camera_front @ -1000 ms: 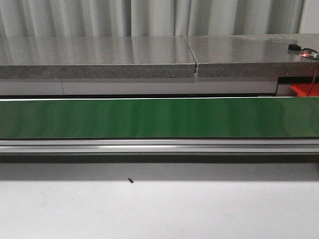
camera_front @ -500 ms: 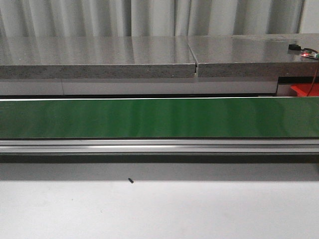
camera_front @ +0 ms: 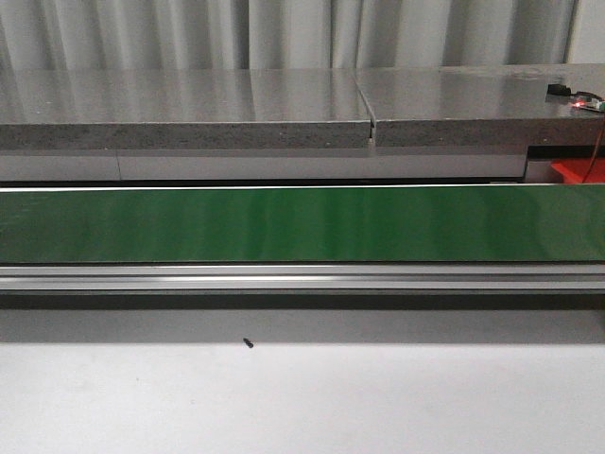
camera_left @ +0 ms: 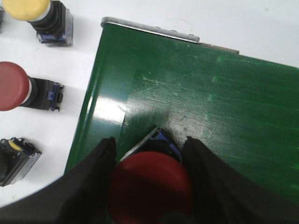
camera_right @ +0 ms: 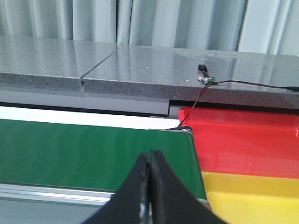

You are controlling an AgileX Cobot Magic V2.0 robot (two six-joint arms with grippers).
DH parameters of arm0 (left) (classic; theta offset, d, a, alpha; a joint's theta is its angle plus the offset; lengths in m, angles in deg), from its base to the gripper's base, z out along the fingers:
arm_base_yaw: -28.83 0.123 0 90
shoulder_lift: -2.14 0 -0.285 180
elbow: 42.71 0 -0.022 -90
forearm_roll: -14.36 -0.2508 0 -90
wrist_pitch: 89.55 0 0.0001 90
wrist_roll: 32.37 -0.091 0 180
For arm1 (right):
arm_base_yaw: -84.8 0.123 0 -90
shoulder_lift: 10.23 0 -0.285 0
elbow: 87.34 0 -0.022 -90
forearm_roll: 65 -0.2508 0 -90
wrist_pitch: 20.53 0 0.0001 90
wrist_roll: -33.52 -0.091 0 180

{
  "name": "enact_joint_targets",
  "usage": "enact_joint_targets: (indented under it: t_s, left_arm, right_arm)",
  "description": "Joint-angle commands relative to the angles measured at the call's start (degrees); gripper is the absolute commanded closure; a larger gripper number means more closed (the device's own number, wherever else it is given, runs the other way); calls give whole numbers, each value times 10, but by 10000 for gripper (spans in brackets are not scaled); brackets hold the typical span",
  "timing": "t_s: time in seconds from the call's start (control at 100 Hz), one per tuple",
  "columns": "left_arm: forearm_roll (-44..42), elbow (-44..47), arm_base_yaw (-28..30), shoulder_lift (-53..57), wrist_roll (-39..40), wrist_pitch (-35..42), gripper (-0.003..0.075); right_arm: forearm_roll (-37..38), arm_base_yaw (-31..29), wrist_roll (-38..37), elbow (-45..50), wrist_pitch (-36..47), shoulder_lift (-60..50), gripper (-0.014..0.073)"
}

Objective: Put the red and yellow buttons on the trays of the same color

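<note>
In the left wrist view my left gripper (camera_left: 149, 142) is opening around a red button (camera_left: 149, 186), its black fingers at both sides of the cap, over one end of the green belt (camera_left: 210, 102). The button's blue base points down at the belt. Beside the belt on the white table lie a yellow button (camera_left: 28, 9), a second red button (camera_left: 14, 86) and a third one with a black cap (camera_left: 16, 158). My right gripper (camera_right: 150, 154) is shut and empty above the belt's other end, near the red tray (camera_right: 243, 135) and the yellow tray (camera_right: 252, 196).
The front view holds the long green belt (camera_front: 302, 224) with its metal rail, a grey stone counter (camera_front: 189, 109) behind it and a corner of the red tray (camera_front: 577, 170). A small board with a wire (camera_right: 208, 80) lies on the counter. Neither arm shows in the front view.
</note>
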Motion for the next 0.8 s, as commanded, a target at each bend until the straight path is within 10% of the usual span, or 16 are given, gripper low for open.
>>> enact_joint_targets:
  t_s: [0.0,0.17,0.79]
  left_arm:
    - [11,-20,-4,21,-4,25,311]
    - [33,-23,-4,21,-5,24,45]
    - [87,-106,45,84,-19,-25,49]
  right_arm:
    - [7,1,0,-9,47,-11,662]
    - [7,1,0,-9,47,-11,662]
    - [7,1,0,-9,47,-11,662]
